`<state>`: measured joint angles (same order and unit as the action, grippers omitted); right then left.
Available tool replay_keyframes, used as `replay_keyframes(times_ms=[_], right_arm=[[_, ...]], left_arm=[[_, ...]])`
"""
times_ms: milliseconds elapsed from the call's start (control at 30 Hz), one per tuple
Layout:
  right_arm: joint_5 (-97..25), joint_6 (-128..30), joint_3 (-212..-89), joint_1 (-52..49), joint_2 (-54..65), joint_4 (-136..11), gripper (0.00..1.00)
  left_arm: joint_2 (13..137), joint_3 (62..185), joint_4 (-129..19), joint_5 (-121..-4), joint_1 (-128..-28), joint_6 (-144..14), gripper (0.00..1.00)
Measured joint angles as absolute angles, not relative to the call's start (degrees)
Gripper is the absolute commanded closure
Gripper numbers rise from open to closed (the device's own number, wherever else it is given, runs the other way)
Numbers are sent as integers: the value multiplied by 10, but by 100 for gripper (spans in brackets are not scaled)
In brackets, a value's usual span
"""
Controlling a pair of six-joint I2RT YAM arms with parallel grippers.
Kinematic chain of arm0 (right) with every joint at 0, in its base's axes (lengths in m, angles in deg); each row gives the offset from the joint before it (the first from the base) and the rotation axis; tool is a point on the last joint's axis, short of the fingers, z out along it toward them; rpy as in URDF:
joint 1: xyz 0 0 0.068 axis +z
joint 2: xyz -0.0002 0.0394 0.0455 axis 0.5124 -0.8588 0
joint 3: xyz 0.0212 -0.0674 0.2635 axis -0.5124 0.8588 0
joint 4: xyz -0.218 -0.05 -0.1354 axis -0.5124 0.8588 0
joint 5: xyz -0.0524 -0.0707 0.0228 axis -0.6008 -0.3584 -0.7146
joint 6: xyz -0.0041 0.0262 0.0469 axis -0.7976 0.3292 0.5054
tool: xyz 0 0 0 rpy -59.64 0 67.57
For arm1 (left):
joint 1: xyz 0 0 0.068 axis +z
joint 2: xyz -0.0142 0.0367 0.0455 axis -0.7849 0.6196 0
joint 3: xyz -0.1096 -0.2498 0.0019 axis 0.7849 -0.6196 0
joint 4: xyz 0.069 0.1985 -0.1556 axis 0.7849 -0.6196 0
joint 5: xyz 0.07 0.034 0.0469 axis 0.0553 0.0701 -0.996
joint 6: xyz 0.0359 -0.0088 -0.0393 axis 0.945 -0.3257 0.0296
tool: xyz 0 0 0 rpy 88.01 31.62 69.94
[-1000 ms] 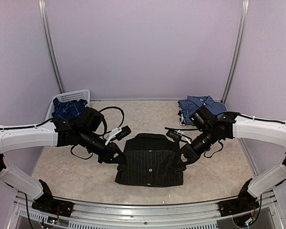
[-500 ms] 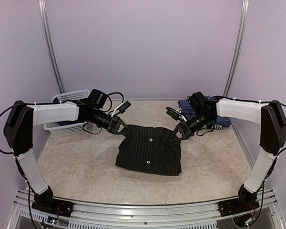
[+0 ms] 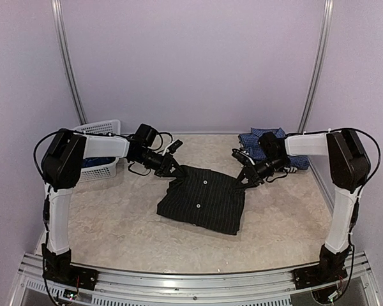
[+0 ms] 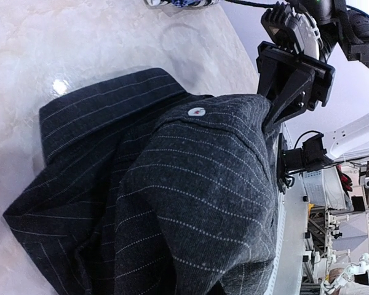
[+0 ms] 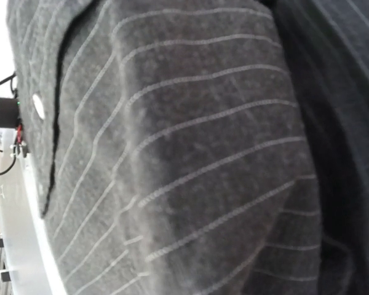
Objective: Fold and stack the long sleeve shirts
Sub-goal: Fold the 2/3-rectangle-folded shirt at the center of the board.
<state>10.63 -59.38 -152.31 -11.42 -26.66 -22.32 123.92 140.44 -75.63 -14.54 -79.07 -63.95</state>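
The black pinstriped long sleeve shirt (image 3: 201, 201) is held folded over the middle of the table, slightly skewed. My left gripper (image 3: 174, 172) sits at its far left corner and my right gripper (image 3: 244, 180) at its far right corner. Both hold those corners above the table. Pinstriped cloth (image 4: 190, 184) fills about half the left wrist view and rises to the right gripper (image 4: 272, 114). The right wrist view shows mostly the same cloth (image 5: 190, 153), very close. Neither wrist view shows its own fingers. A blue-and-white checked shirt (image 3: 271, 135) lies folded at the back right.
A white lattice basket (image 3: 102, 129) stands at the back left with dark blue cloth (image 3: 89, 162) in it, partly behind the left arm. Lilac walls close in the table on three sides. The metal rail with the arm bases runs along the near edge.
Both grippers have moved from the shirt's sides toward the back of the table, taking its corners with them. The shirt is now a little farther back and skewed.
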Motion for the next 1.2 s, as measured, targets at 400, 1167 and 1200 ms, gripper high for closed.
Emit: replay_keyframes(times_ms=[400,1167,1200], right_arm=[[43,-583,-1523,-131,-293,-235,56],[-132,-486,-1419,-45,-83,-398,50],[-126,-480,-1409,-38,-84,-411,51]], left_arm=[[1283,1456,-770,-249,-787,-657,56],[1049,1311,-699,-534,-854,-664,42],[1040,1295,-678,-522,-865,-672,42]])
